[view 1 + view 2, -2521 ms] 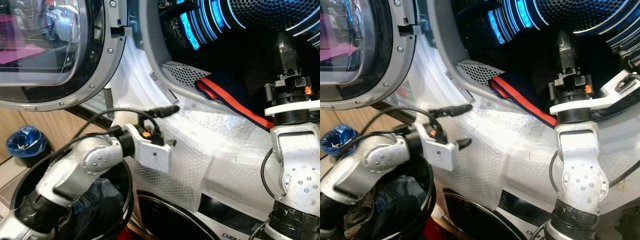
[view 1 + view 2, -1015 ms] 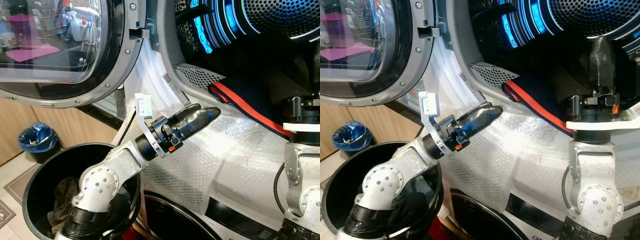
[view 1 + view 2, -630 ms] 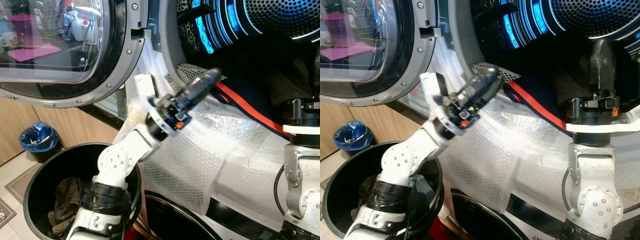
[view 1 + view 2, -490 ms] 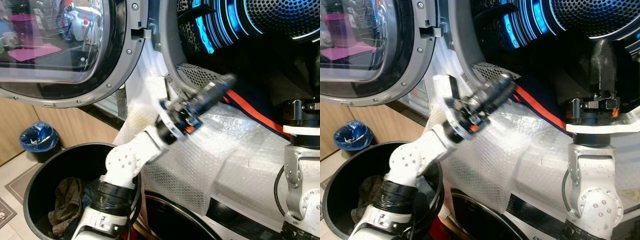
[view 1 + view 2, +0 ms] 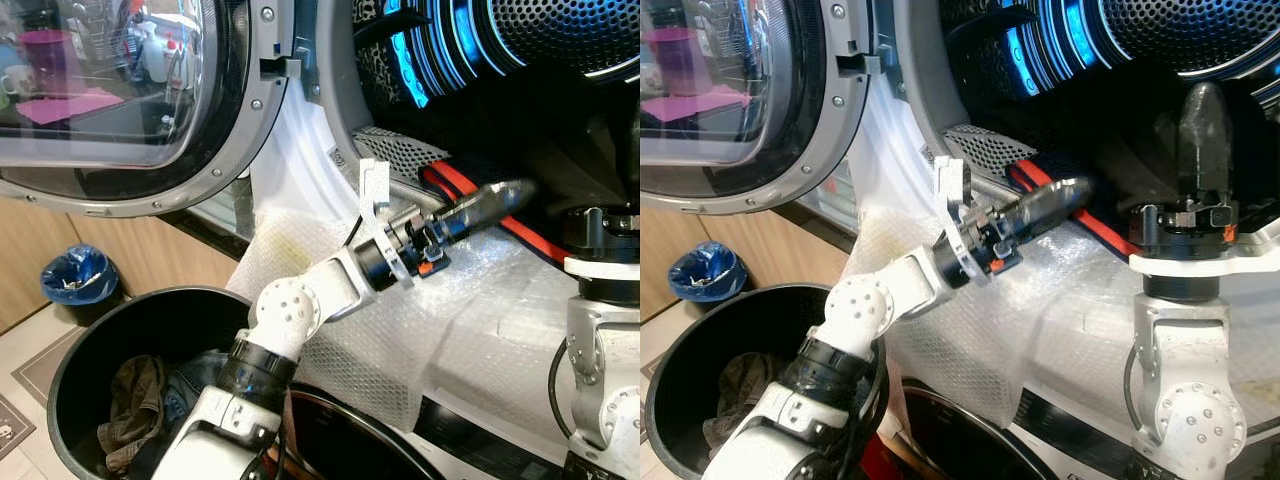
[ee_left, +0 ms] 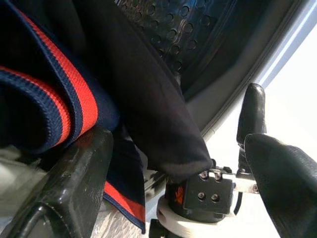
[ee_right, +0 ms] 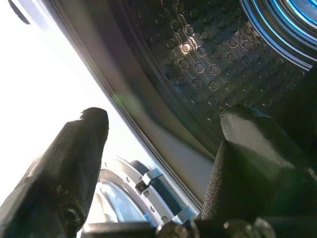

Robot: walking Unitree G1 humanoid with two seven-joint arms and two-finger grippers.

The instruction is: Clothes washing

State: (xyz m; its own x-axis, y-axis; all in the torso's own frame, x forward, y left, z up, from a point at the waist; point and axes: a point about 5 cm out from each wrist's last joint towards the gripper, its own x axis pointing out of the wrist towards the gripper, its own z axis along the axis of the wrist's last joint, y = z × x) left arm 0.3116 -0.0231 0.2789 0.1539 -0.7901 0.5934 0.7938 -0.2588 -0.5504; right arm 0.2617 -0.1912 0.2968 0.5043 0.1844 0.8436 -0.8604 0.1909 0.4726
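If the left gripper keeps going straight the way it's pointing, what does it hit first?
Most likely the dark garment with the red stripe draped over the drum's lip; the left gripper, fingers open, already sits right at it.

Small blue-lined bin (image 5: 73, 283) on the floor by wooden cabinet fronts (image 5: 20, 275), beneath the door.

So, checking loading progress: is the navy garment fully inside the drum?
No. The navy garment with its red stripe hangs out over the drum's lower rim, beside the left gripper.
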